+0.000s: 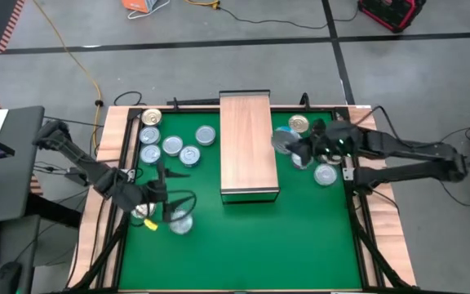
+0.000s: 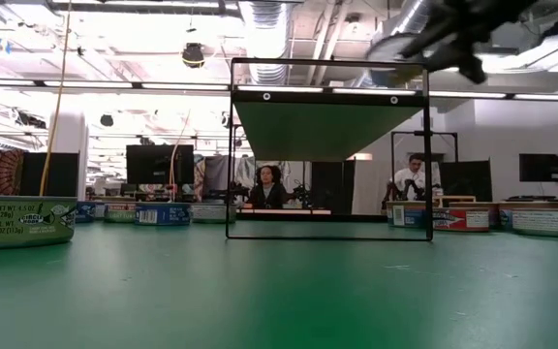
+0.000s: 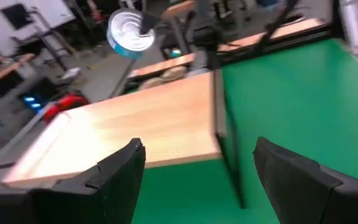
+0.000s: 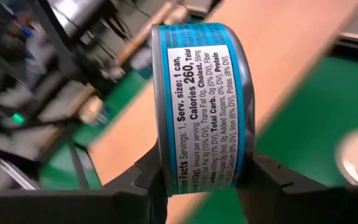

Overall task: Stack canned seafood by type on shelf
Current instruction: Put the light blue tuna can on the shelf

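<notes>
High view: directly overhead, looking straight down on the whole mat (image 1: pixel 243 245), the shelf (image 1: pixel 248 145) at centre and an arm entering from each side. Low view: at mat level, facing level across the mat under the shelf (image 2: pixel 327 131) into the room behind. Left wrist view: high above the mat, facing along the shelf (image 3: pixel 129 134) toward a raised can (image 3: pixel 129 34); right wrist view: close on that same can (image 4: pixel 201 109), shelf top behind it.
</notes>
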Robot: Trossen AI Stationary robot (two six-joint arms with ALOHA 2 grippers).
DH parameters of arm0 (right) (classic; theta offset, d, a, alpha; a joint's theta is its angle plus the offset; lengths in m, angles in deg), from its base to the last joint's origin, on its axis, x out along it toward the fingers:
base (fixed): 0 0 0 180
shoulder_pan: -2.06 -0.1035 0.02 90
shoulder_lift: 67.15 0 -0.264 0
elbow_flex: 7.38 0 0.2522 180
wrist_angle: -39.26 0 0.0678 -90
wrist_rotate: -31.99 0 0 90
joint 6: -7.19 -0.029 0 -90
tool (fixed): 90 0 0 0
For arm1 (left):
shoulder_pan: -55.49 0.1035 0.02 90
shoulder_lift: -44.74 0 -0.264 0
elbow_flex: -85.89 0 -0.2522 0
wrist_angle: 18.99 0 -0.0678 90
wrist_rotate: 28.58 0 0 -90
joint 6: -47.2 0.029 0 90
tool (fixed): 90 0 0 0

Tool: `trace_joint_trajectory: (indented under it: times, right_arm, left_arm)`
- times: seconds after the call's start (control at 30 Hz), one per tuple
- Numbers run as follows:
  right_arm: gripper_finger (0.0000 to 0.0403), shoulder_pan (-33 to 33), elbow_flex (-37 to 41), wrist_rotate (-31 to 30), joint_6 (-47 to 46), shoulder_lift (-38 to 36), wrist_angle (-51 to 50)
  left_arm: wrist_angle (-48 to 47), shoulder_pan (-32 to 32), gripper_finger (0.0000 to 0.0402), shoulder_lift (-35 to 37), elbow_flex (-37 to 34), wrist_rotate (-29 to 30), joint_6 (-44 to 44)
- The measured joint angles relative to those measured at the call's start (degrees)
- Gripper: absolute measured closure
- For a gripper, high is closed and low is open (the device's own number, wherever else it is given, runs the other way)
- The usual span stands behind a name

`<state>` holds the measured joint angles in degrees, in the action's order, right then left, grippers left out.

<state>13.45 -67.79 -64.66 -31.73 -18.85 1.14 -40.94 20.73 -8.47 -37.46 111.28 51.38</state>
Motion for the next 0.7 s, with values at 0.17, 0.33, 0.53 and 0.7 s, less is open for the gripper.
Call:
trace_joint_trajectory:
  times: [0.17,0.33,0.53,0.7]
  right_arm:
    - [0.0231,7.4,0.0,11.3,-5.0,8.8,9.7]
    - [0.0228,14.8,0.0,20.6,-5.9,17.2,12.5]
    - [0.0182,18.8,0.0,24.8,-4.5,21.0,18.7]
    - [0.0127,19.5,-1.4,29.1,-4.7,21.4,21.8]
  left_arm:
    - [0.9,6.7,0.0114,-0.2,0.0,-0.3,2.6]
    - [2.1,12.3,0.0113,-0.3,0.0,-5.3,4.3]
    - [5.1,13.9,0.0114,-0.3,0.0,-8.0,7.5]
    - [9.0,13.9,0.0114,-0.2,0.0,-8.1,11.1]
